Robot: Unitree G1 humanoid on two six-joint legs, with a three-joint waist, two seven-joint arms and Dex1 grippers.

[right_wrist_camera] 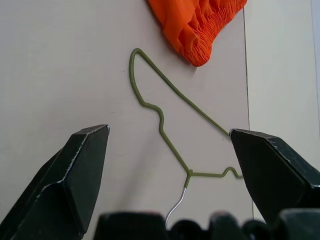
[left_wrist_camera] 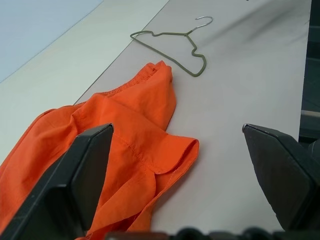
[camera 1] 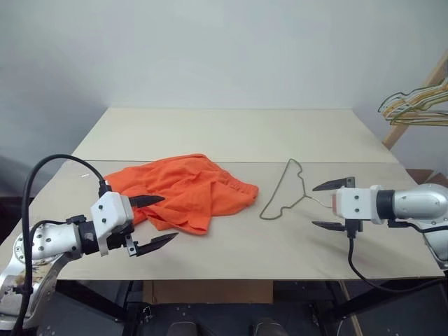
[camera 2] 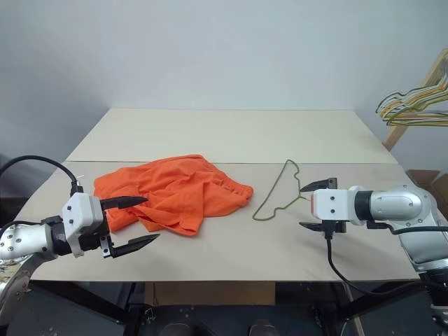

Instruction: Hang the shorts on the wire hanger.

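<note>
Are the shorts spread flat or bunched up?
Bunched up. The shorts lie in a rumpled heap on the table, fabric folded over itself, gathered waistband toward the wire hanger, not touching it.

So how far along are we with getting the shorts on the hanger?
Nothing is done yet. The shorts lie crumpled on the table, apart from the wire hanger lying flat beside them. The left gripper hovers open at the shorts, the right gripper open by the hanger. Grasping and hanging remain.

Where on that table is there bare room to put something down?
The whole far half of the table, behind the shorts and the wire hanger, is bare. So is the near edge between the left gripper and the right gripper. The middle strip is crowded.
</note>
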